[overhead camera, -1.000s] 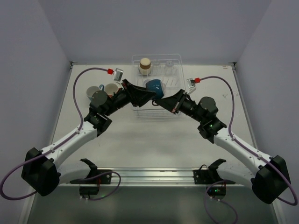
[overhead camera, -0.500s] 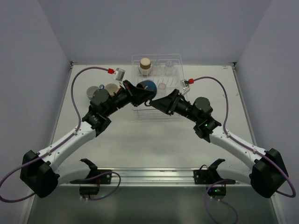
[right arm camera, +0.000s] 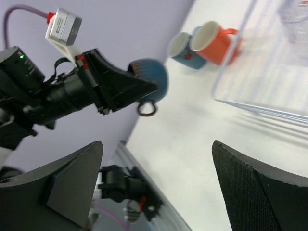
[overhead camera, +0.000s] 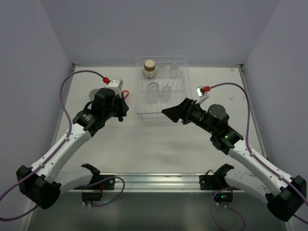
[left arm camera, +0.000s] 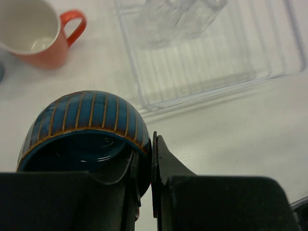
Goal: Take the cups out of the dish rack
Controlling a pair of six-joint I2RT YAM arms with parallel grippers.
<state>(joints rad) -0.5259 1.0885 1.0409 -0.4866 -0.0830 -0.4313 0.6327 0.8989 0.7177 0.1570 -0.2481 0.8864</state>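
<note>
**Gripping a blue mug just left of the rack**

The left gripper is clamped narrow on the rim of a dark blue glazed mug with thin orange stripes. One finger sits inside the mug's mouth and the other outside. The mug is tipped on its side with its loop handle hanging down (the right wrist camera shows that best). It is held off the white table, outside the near left corner of the clear plastic dish rack with its ridged floor.

On the table beyond it stands an orange mug with a white inside. Touching that mug is a second blue mug with a pale interior.

The right gripper hovers at the rack's near edge with its jaws spread wide, holding nothing.

Inside the rack, a brown handleless cup with a cream base stands upside down at the far left. Several clear tumblers sit in there too, one near the middle and another beside it.
</note>
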